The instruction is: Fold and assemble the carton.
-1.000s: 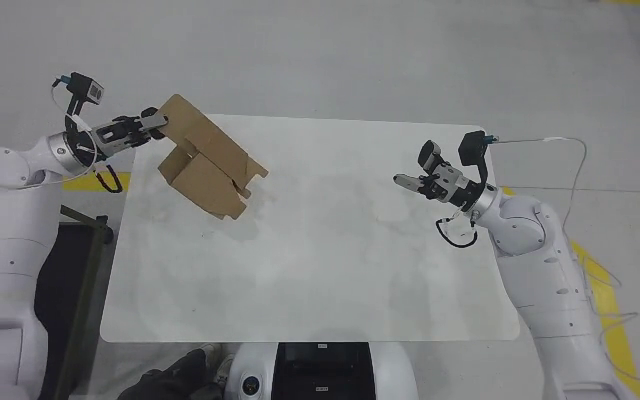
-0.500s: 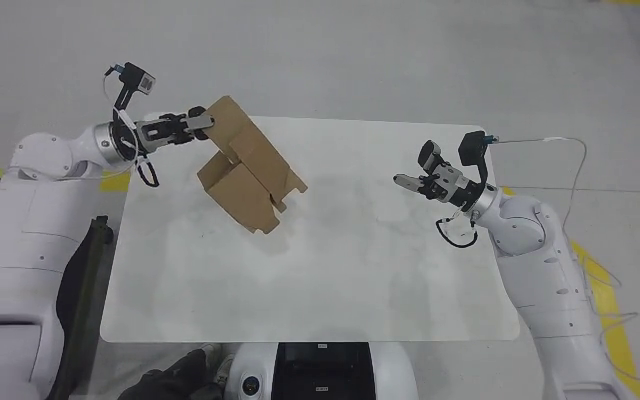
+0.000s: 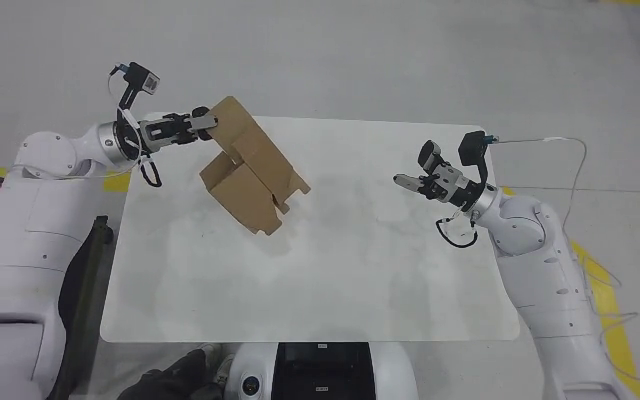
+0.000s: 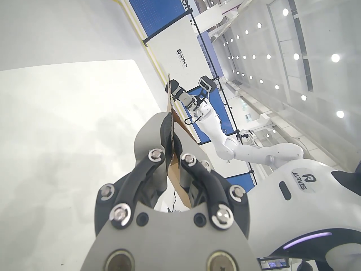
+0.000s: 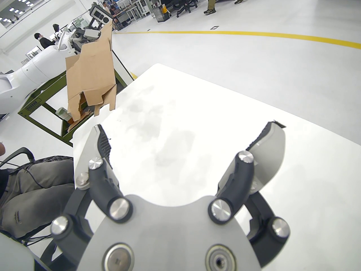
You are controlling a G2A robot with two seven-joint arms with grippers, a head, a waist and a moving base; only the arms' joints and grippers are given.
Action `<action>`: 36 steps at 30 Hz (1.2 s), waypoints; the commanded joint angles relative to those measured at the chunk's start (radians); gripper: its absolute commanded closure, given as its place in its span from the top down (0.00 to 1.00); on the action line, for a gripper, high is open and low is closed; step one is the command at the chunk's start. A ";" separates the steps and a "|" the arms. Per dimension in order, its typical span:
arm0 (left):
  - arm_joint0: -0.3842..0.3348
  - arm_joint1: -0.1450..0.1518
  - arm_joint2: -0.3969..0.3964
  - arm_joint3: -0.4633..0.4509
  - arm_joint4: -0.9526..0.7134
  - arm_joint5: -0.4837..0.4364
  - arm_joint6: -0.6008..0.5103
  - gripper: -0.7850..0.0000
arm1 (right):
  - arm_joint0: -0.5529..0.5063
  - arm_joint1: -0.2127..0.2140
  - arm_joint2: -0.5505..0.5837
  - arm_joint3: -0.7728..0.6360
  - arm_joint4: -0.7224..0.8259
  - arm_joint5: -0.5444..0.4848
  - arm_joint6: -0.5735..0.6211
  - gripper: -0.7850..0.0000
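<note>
**Desk:** Report the carton and who holds it.

**Operator:** I find the carton (image 3: 252, 170) part-folded and lifted off the surface (image 3: 350, 290), hanging over the far left corner. My left tool (image 3: 208, 122) is clamped on the carton's upper edge, right at that corner.

**Desk:** Orientation, and the other arm?

**Operator:** The long axis slants from that corner down toward the surface middle, with the loose end lowest. My right tool (image 3: 408, 182) sits by the right edge, jaws apart and holding nothing. It faces the carton from well apart, so the left arm is plainly nearer. In my judgement the next fold needs the carton brought toward the middle. Bare surface lies between the two tools, so there is ample room. The risk is the loose panels swinging past the far edge.
</note>
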 commanded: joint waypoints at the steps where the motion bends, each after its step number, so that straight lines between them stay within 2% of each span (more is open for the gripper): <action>1: 0.000 0.000 0.000 0.000 0.000 0.000 0.000 0.00 | 0.000 0.000 0.000 0.000 0.000 0.000 0.000 1.00; 3: 0.000 0.000 0.000 0.000 0.000 0.000 0.000 0.00 | -0.006 -0.001 -0.010 -0.007 0.009 0.023 0.005 1.00; 6: 0.017 -0.001 -0.004 -0.025 0.021 0.031 0.070 0.00 | 0.004 -0.002 -0.028 0.006 0.104 0.021 0.029 1.00; 11: 0.016 -0.018 0.012 -0.058 -0.053 0.066 0.127 0.00 | 0.003 -0.008 -0.089 0.044 0.423 0.016 0.129 1.00; 15: -0.004 -0.039 0.053 -0.055 -0.125 0.091 0.119 0.00 | -0.031 -0.012 -0.136 0.037 0.741 0.069 0.221 1.00; 19: -0.026 -0.063 0.105 -0.033 -0.153 0.095 0.128 0.00 | -0.066 -0.016 -0.175 0.021 0.957 0.112 0.319 1.00; 25: -0.059 -0.095 0.166 0.014 -0.151 0.085 0.150 0.00 | -0.110 -0.020 -0.212 -0.030 1.110 0.143 0.408 1.00; 32: -0.078 -0.122 0.212 0.037 -0.105 0.063 0.177 0.00 | -0.112 -0.025 -0.236 -0.058 1.127 0.167 0.436 1.00; 36: -0.079 -0.124 0.214 0.036 -0.104 0.060 0.180 0.00 | -0.112 -0.025 -0.236 -0.058 1.127 0.167 0.436 1.00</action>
